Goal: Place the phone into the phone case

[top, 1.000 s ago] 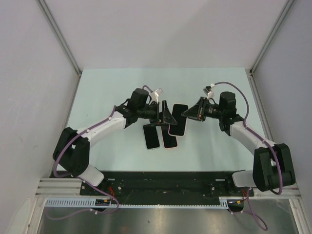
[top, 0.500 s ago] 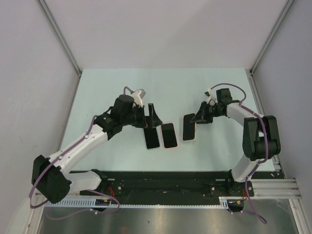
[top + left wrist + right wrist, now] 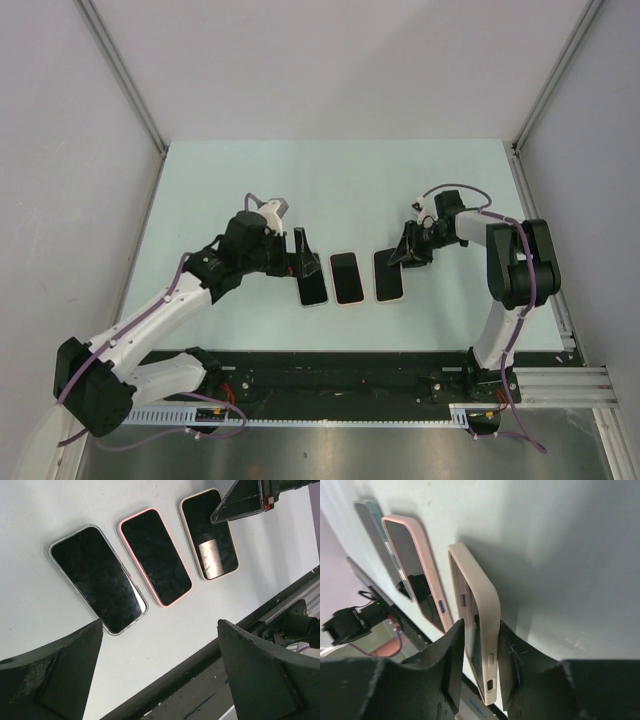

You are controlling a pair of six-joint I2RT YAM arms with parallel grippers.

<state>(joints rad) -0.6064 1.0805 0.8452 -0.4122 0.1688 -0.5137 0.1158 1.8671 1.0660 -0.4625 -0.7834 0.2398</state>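
Three cased phones lie in a row on the pale green table (image 3: 450, 190): a clear-cased one (image 3: 312, 285) on the left, a pink-cased one (image 3: 347, 277) in the middle, and a beige-cased one (image 3: 388, 274) on the right. All three show in the left wrist view: clear (image 3: 97, 580), pink (image 3: 155, 555), beige (image 3: 210, 532). My right gripper (image 3: 410, 250) is letting go of the far end of the beige-cased phone (image 3: 480, 600), its jaws on the face and back (image 3: 480, 630). My left gripper (image 3: 303, 262) is open and empty, above the far end of the clear-cased phone (image 3: 160, 680).
The black rail (image 3: 340, 365) with the arm bases runs along the table's near edge, just below the phones. Grey walls (image 3: 80, 150) and metal frame posts (image 3: 125, 75) close in the left and right sides.
My right gripper has carried the beige-cased phone to the right and lowered it beside the pink one. My left arm has drawn back to the left, with its jaws open.
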